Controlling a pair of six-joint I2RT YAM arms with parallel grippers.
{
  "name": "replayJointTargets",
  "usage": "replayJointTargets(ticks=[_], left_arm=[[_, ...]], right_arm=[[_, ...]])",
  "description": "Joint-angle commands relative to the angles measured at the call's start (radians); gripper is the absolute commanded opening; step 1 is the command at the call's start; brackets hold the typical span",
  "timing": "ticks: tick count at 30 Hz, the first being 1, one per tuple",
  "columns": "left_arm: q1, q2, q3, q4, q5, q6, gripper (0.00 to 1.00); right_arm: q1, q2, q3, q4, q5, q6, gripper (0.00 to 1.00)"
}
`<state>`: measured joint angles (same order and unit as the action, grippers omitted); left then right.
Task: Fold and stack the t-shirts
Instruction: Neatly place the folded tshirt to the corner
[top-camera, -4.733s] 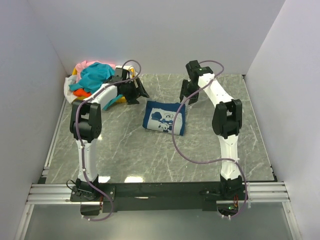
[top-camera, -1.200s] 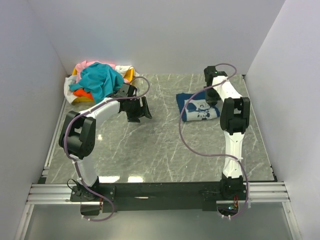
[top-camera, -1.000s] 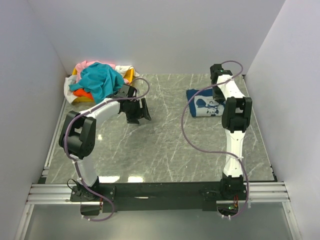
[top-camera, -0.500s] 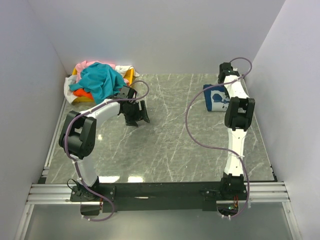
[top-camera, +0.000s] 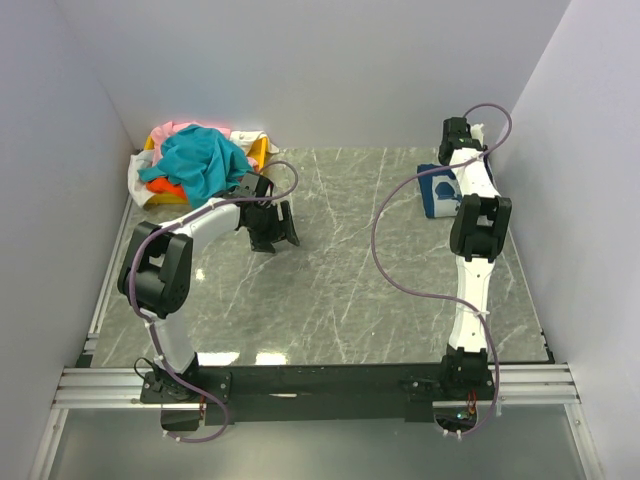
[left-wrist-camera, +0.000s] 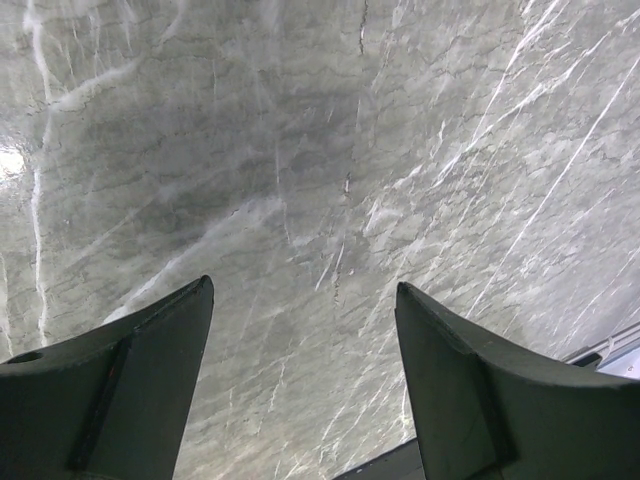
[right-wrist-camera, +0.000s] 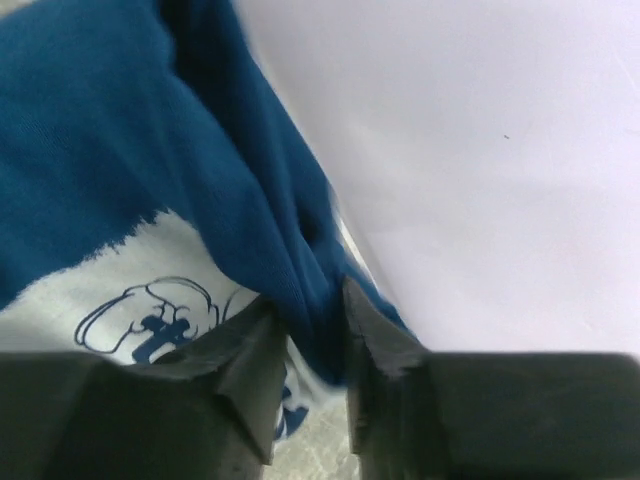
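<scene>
Right gripper: jaws nearly together, pinching a bunched fold of the navy blue t-shirt. Cloth fills the narrow gap and touches both fingers. Just beside the fingers, a white cartoon print on the shirt's face. The white side wall stands close behind the cloth.

From above, the navy shirt lies as a compact folded bundle at the far right corner of the marble table, under the stretched right arm and near the wall.

Left gripper: jaws spread wide, nothing between them – only bare grey marble below. It hangs over the left-centre of the table, well apart from the navy shirt.

Far left corner, near the left gripper but not touching it: a loose heap of shirts in and over a yellow tray – teal t-shirt on top, orange t-shirt beneath it at the near side, pink t-shirt at the back, white t-shirt spilling over the left edge. None folded.
</scene>
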<state>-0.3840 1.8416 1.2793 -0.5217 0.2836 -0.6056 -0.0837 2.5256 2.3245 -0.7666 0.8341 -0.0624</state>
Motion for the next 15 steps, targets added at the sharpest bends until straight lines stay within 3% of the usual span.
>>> replayJointTargets(ticks=[1, 5, 8, 15], left_arm=[[0.0, -0.038, -0.006, 0.003, -0.017, 0.001, 0.79], [0.0, -0.068, -0.018, 0.018, -0.024, 0.0, 0.8], [0.0, -0.103, -0.028, 0.041, -0.027, -0.002, 0.8], [0.0, -0.218, -0.077, 0.112, -0.069, -0.013, 0.81]], right_arm=[[-0.01, -0.019, 0.012, 0.044, 0.049, 0.042, 0.37], [-0.01, -0.076, -0.024, 0.04, 0.02, 0.128, 0.48], [-0.01, -0.128, -0.051, 0.044, -0.019, 0.191, 0.49], [0.01, -0.378, -0.374, 0.199, -0.107, 0.295, 0.49]])
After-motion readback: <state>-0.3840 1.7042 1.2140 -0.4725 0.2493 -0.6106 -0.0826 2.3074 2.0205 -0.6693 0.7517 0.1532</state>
